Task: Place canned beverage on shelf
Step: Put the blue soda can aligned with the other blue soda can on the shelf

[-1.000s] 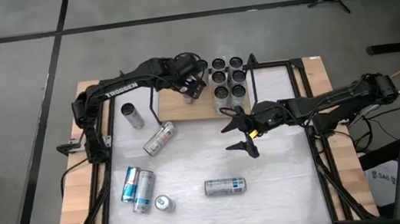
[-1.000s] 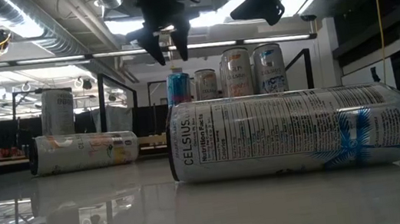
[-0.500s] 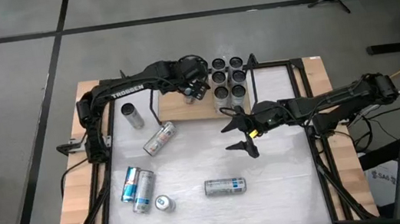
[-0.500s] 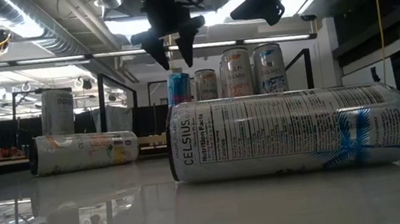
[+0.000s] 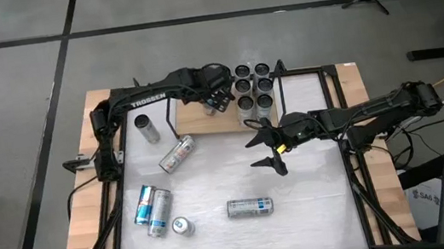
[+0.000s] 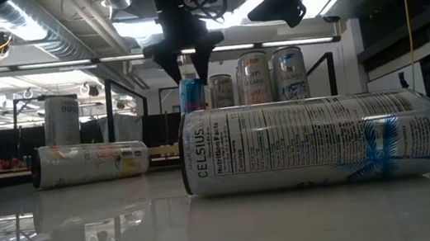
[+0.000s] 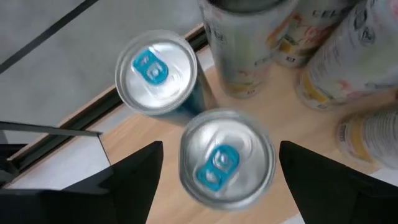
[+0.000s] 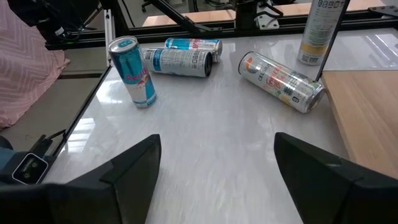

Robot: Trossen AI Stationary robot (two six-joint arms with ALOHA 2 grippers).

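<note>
So over the last second the left pincer (image 5: 220, 98) slides a bit further along the small light-brown wooden shelf with the thin black rod frame (image 5: 196, 121), toward the cluster of silver cans standing upright at its far end (image 5: 253, 88); the right arm doesn't budge. The left pincer's fingers are spread wide and empty, hovering right over two upright silver cans with blue tabs (image 7: 227, 158) that it seems to have just dropped off on the wood.

The right pincer (image 5: 269, 147) hangs over the white counter (image 5: 318, 198), wide open too, holding nothing.

Progress-wise I'd say a bit past halfway. Six cans are left on the counter: an upright one (image 5: 147, 128), two lying ones (image 5: 176, 154), a blue-and-silver pair (image 5: 152, 208) and a short one (image 5: 182, 226).
</note>
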